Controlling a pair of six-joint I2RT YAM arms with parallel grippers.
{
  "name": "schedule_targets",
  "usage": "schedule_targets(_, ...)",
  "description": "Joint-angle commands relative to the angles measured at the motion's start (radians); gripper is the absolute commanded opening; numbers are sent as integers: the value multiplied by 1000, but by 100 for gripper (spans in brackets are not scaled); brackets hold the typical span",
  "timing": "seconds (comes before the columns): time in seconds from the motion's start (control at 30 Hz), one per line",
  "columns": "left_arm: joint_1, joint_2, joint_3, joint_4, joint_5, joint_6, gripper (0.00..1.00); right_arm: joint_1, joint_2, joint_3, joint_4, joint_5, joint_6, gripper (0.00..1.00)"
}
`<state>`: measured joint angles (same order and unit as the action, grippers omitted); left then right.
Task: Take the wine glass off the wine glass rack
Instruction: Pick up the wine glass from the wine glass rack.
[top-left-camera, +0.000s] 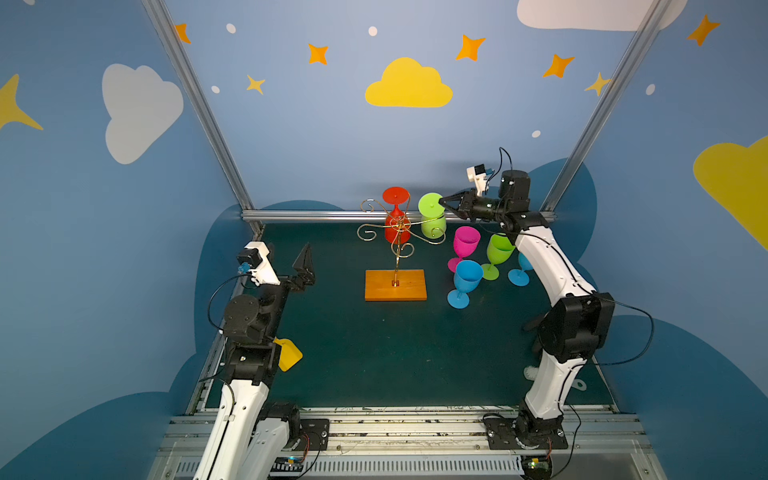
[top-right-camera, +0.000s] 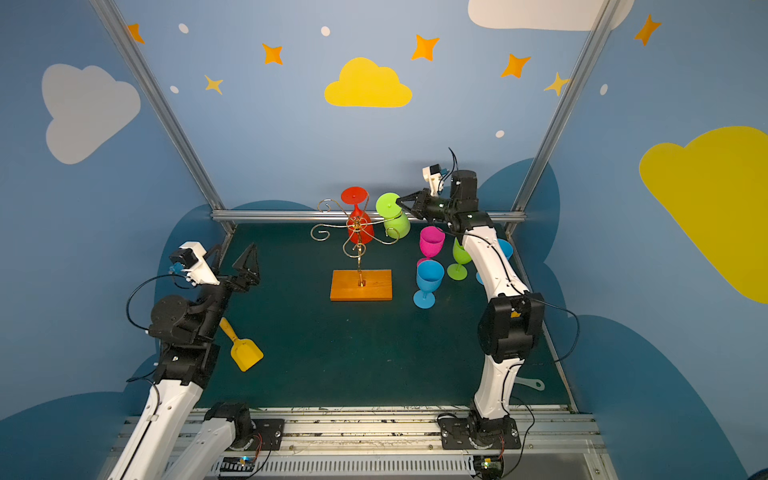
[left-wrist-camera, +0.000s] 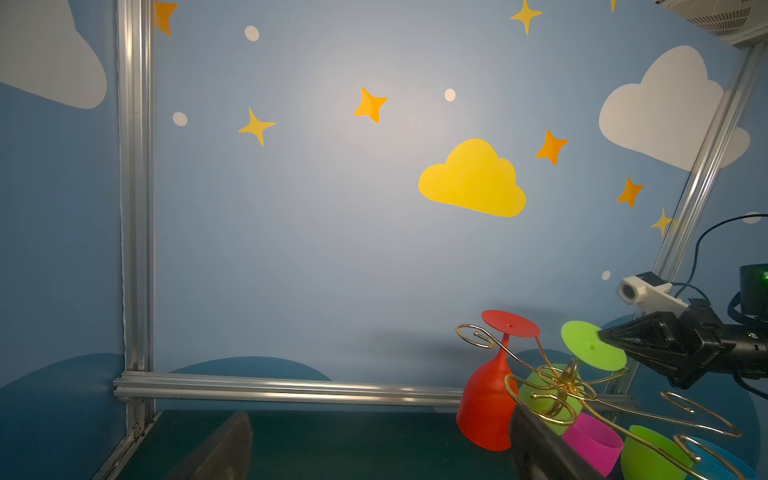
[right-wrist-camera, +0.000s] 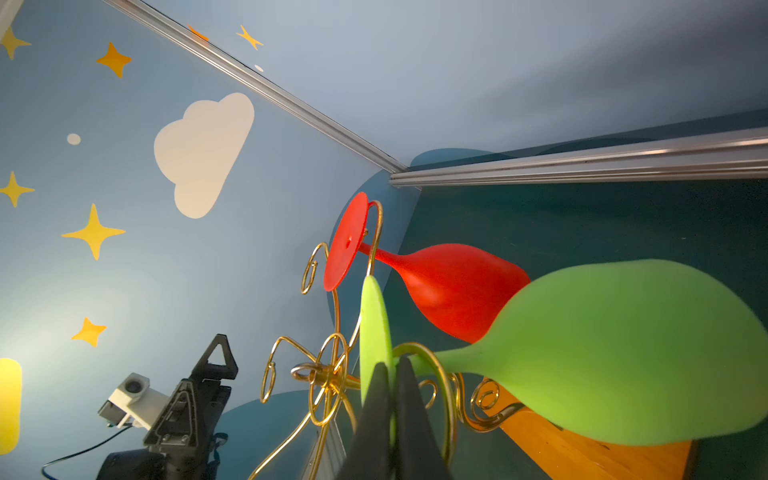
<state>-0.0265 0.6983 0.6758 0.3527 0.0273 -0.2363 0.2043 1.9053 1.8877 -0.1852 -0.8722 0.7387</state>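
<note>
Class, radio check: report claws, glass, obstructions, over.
Right claw shut on foot of hanging green glass. Left claw open, parked. Red glass hangs adjacent on rack.

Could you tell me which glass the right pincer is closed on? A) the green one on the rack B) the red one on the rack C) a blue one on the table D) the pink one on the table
A: the right pincer pinches the foot disc of the green wine glass hung upside down on the wine glass rack.
</note>
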Motion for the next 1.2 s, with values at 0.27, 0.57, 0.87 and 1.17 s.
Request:
schedule_targets(0.27,7,-14,-10,15,10,-12,95,-28,-33,-36,149,-37,123,0)
schedule_targets(0.57,7,-16,-13,16,11,-14,95,-45,-53,-89,225,-52,185,0)
schedule_targets(0.87,7,-16,-12,18,13,-17,95,-57,-90,-124,247,-69,209,0)
schedule_targets(1.17,7,-19,-12,20,15,-20,96,-55,-140,-187,256,-66,220,0)
